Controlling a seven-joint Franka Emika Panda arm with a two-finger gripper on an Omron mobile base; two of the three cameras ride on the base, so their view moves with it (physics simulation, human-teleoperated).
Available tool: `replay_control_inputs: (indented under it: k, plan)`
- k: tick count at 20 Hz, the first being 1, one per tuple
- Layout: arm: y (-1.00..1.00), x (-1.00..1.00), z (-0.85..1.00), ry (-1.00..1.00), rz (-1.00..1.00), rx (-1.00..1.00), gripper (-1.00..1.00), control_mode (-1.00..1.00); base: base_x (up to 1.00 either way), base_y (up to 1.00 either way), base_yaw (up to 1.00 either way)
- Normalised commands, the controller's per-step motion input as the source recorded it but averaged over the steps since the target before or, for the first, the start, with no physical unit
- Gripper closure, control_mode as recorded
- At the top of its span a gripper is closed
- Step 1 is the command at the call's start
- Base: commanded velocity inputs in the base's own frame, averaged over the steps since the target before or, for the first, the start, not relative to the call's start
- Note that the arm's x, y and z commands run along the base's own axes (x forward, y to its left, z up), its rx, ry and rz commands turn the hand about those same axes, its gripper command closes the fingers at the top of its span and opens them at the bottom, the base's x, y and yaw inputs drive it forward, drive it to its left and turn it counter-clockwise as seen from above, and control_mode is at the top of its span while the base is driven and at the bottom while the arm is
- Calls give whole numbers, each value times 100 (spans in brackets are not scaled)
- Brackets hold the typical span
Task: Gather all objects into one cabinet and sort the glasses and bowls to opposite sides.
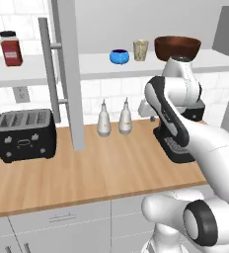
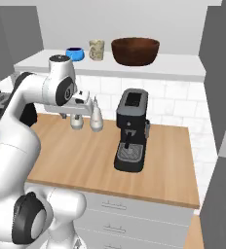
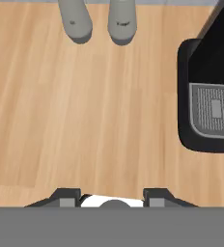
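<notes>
Nearest me, the gripper (image 3: pixel 113 198) hangs half-open and empty over the counter (image 3: pixel 85 125); next, I reckon, it reaches up for the tan cup (image 1: pixel 140 50).

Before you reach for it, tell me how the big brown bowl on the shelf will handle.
The brown bowl looks rigid and wood-like, so probably sturdy. It is far wider than the tan cup beside it, likely too broad to span; a rim pinch seems needed. Its rounded underside might rock if pushed.
</notes>
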Motion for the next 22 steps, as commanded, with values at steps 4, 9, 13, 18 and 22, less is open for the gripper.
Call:
replay_control_inputs:
  k: [4,9,13,18,22]
  plan:
    - [0,0,0,0,0,0,-100,100,-29,0,0]
    - [0,0,0,0,0,0,-100,100,-100,2,-1]
    - [0,0,0,0,0,0,-100,100,-34,57,63]
    - [0,0,0,0,0,0,-100,100,0,37,99]
    - [0,0,0,0,0,0,-100,100,0,35,100]
